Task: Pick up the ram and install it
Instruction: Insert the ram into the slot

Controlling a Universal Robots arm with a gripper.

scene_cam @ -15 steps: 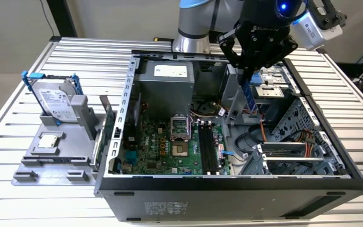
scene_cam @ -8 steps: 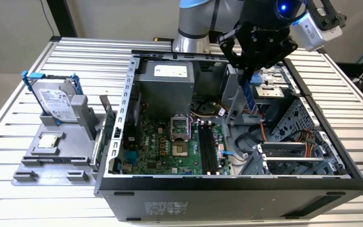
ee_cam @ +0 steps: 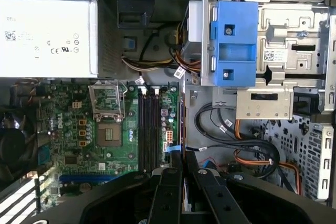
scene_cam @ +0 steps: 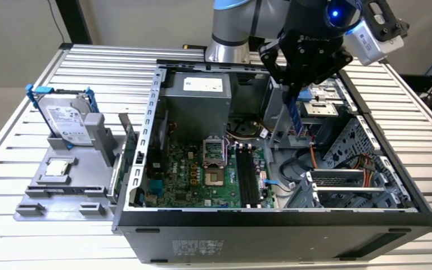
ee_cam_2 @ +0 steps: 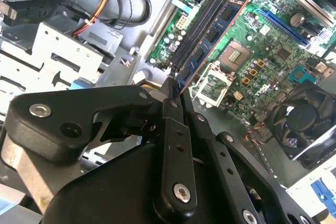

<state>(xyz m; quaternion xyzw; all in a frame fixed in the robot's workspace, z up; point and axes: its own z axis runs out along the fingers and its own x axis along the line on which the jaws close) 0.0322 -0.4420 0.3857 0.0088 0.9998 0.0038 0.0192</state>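
My gripper [scene_cam: 297,90] hangs over the open computer case [scene_cam: 276,216], shut on the ram [scene_cam: 298,119]. The ram is a long thin board with black chips, held upright by its top end above the case's inside. In the second wrist view the ram [ee_cam_2: 216,34] sticks out from the black fingertips [ee_cam_2: 169,94] and lies over the black memory slots [ee_cam_2: 195,31] of the green motherboard [ee_cam_2: 265,51]. In the first wrist view the ram [ee_cam: 182,121] shows edge-on, just beside the memory slots [ee_cam: 149,127], with the gripper [ee_cam: 183,162] clamped on its end.
A grey tray [scene_cam: 54,194] on the exterior view's left holds a silver hard drive [scene_cam: 67,119] in a blue bracket and a small square chip [scene_cam: 57,169]. Inside the case are the power supply [ee_cam: 47,38], the processor socket [ee_cam: 109,136], a blue drive holder [ee_cam: 233,43] and orange and black cables [ee_cam: 247,156].
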